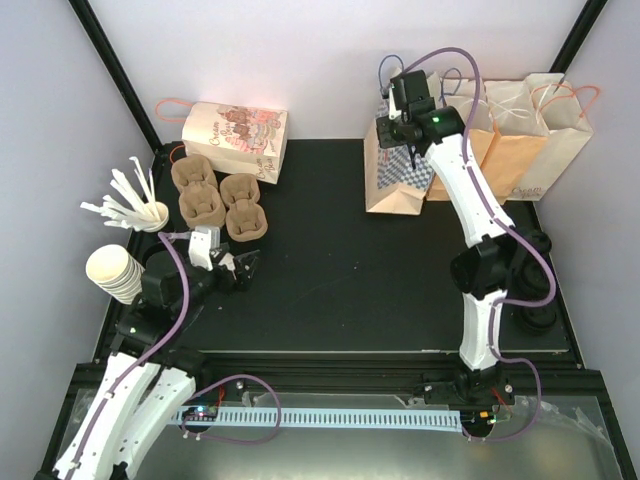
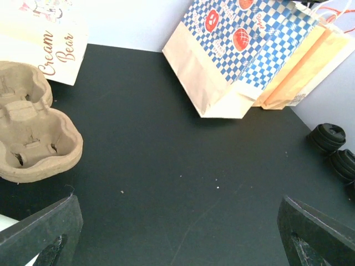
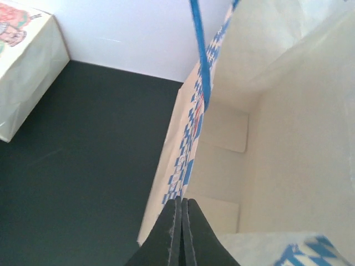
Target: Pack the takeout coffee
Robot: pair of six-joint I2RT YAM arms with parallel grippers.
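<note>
No takeout coffee shows in any view. My right gripper [image 1: 408, 142] is high at the back right, over the blue-checked paper bag [image 1: 398, 178]. In the right wrist view its fingers [image 3: 181, 209] are pinched together on the bag's top edge [image 3: 187, 145], and the bag's pale inside opens to the right with nothing in it. The blue handle strip [image 3: 201, 55] runs up past the fingers. My left gripper [image 1: 240, 268] hovers low over the black mat at the left, wide open, with nothing between its fingers [image 2: 44, 230].
Brown pulp cup carriers [image 1: 222, 200] [image 2: 33, 133] lie at the back left beside a "Cream Bear" bag [image 1: 235, 140]. More paper bags [image 1: 525, 135] stand at the back right. A stack of plain white cups [image 1: 110, 272] and a cup of white utensils [image 1: 135, 205] sit at the left edge.
</note>
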